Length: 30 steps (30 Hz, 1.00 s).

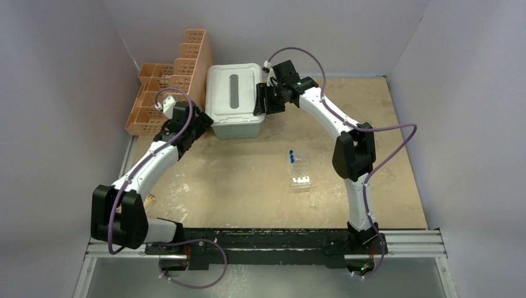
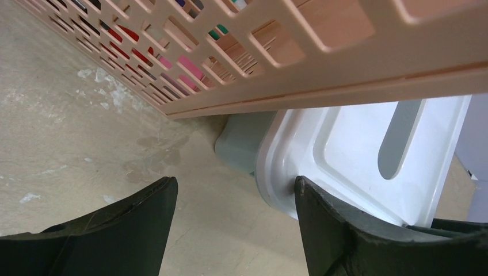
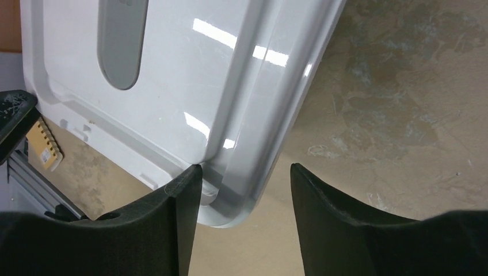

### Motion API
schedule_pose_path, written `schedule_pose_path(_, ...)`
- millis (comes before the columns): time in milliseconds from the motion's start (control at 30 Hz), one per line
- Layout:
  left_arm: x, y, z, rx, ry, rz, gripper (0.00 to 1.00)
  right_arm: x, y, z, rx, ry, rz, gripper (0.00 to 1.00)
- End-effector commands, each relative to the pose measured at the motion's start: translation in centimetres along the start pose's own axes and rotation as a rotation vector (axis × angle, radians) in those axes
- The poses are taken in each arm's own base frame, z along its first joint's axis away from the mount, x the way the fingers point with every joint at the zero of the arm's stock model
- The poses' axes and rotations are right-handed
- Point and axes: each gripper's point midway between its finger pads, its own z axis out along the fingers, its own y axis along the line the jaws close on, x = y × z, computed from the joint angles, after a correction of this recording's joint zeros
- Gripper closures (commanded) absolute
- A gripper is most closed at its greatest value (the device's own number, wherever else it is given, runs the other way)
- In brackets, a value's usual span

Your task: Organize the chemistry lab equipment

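Both hang open and empty at the box (image 1: 224,102), the left gripper (image 2: 235,185) at its near-left corner and the right gripper (image 3: 244,169) straddling its right rim, so close both evenly and lift level, clear of the tube rack (image 1: 301,180) standing well in front.

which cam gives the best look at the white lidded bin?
Top external: the whole white lidded bin shows, lid and grey handle slot. Left wrist catches only part of the lid and base; right wrist only part of the lid close up.
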Motion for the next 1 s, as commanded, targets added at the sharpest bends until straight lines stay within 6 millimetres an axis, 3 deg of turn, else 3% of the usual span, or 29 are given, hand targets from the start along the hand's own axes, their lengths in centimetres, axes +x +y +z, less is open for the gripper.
schedule_pose_path(0, -0.9, 0.9, 0.2, -0.058, -0.037, -0.021, 0.28, -1.7, 0.3, -1.4, 0.041, -0.079, 0.043, 0.37)
schedule_pose_path(100, -0.6, 1.6, 0.4, -0.091, -0.032, -0.004, 0.29, -3.3, 0.1, -1.4, 0.056, -0.137, 0.038, 0.34)
schedule_pose_path(267, -0.1, 2.6, 0.7, -0.141, -0.014, 0.024, 0.30, -4.9, -1.6, 0.4, 0.114, -0.187, 0.087, 0.34)
schedule_pose_path(367, 0.1, 2.8, 0.9, -0.149, -0.004, 0.031, 0.30, -4.7, -2.6, 1.1, 0.149, -0.180, 0.133, 0.34)
schedule_pose_path(467, -0.1, 2.2, 0.8, -0.129, 0.000, 0.036, 0.30, -3.9, -2.2, 0.9, 0.121, -0.167, 0.138, 0.36)
schedule_pose_path(567, -0.2, 0.5, 0.6, -0.063, 0.021, 0.049, 0.30, -3.9, -1.9, -0.9, 0.125, -0.195, 0.141, 0.40)
schedule_pose_path(700, -0.7, -1.9, -0.2, 0.028, 0.047, 0.072, 0.29, -3.5, -3.0, -3.1, 0.210, -0.215, 0.152, 0.42)
schedule_pose_path(833, -2.4, -4.0, -2.4, 0.114, 0.025, 0.094, 0.27, -4.7, -0.4, -5.3, 0.096, -0.268, 0.081, 0.37)
schedule_pose_path(967, -4.3, -4.8, -5.1, 0.159, -0.025, 0.122, 0.26, -6.9, 2.2, -8.7, 0.021, -0.337, 0.044, 0.33)
